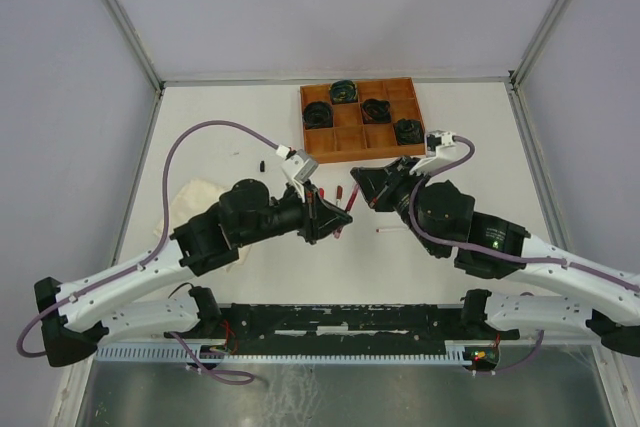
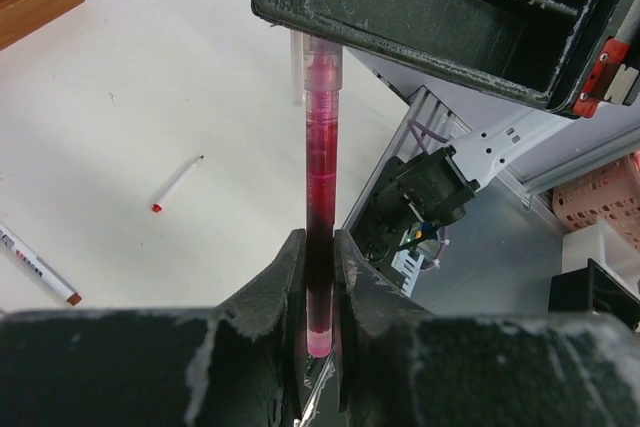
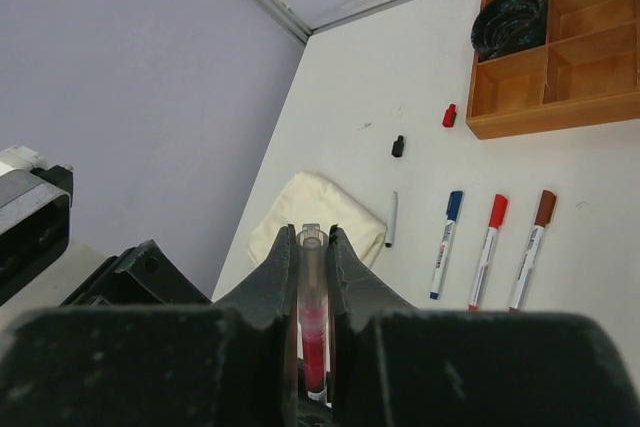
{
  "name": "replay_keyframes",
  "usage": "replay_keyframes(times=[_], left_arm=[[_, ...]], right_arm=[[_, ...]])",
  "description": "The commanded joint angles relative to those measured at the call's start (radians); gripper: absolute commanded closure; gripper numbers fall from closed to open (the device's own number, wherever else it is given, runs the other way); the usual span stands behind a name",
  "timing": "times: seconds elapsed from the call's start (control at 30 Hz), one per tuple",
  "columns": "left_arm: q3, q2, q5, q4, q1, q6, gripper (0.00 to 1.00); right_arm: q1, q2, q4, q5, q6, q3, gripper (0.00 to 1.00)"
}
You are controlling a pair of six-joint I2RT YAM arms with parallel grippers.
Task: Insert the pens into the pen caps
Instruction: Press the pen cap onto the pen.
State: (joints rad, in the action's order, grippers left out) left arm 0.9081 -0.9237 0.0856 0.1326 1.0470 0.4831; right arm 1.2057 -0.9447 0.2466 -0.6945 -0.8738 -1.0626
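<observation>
Nearest in, bottom centre of the left wrist view: my left gripper (image 2: pixel 320 247) is clamped tight on the lower barrel of the red-ink pen (image 2: pixel 322 167). From there the pen runs straight up the frame, held off the table (image 1: pixel 480 147).

Bottom centre of the right wrist view: my right gripper (image 3: pixel 312 247) is pinched closed on the pale, clear end of that same pen. Whether that clear end is a cap or bare barrel I cannot tell, as the fingers hide most of it.

From the top camera, the two grippers meet nose to nose at mid-frame with the pen bridging them.

On the table past the grippers:
- A short pen (image 2: pixel 178 183), white with a red tip, lies alone left of the held one in the left wrist view.
- The blue-capped pen (image 3: pixel 443 244), red-capped pen (image 3: pixel 487 237) and brown-capped pen (image 3: pixel 530 235) lie side by side, near each other but apart, right of centre in the right wrist view.
- A thin grey pen (image 3: pixel 391 219) lies just beside the edge of the folded cream cloth (image 3: pixel 315 209).

Farther up the frame there is a loose black cap (image 3: pixel 398 146). Beyond it, a loose red cap (image 3: pixel 449 115) sits near the lower left corner of the wooden tray (image 3: pixel 560 112).

Farthest, upper right: a dark cable bundle (image 3: pixel 510 17) sits coiled in one tray compartment.
</observation>
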Motion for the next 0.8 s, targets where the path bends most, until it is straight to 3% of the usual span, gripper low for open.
replay_keyframes(times=[0.0, 0.27, 0.53, 0.77], left_arm=[[0.121, -0.012, -0.106, -0.164, -0.014, -0.063, 0.97], [0.218, -0.052, -0.187, -0.207, -0.006, -0.097, 0.97], [0.253, -0.09, -0.21, -0.238, -0.005, -0.101, 0.97], [0.261, -0.104, -0.192, -0.212, -0.005, -0.118, 0.97]], right_arm=[[0.02, 0.001, 0.119, 0.183, 0.008, 0.023, 1.0], [0.027, 0.037, 0.193, 0.292, -0.069, 0.107, 1.0], [0.108, 0.056, 0.14, 0.293, -0.189, 0.252, 1.0], [0.168, 0.04, 0.127, 0.235, -0.214, 0.274, 1.0]])
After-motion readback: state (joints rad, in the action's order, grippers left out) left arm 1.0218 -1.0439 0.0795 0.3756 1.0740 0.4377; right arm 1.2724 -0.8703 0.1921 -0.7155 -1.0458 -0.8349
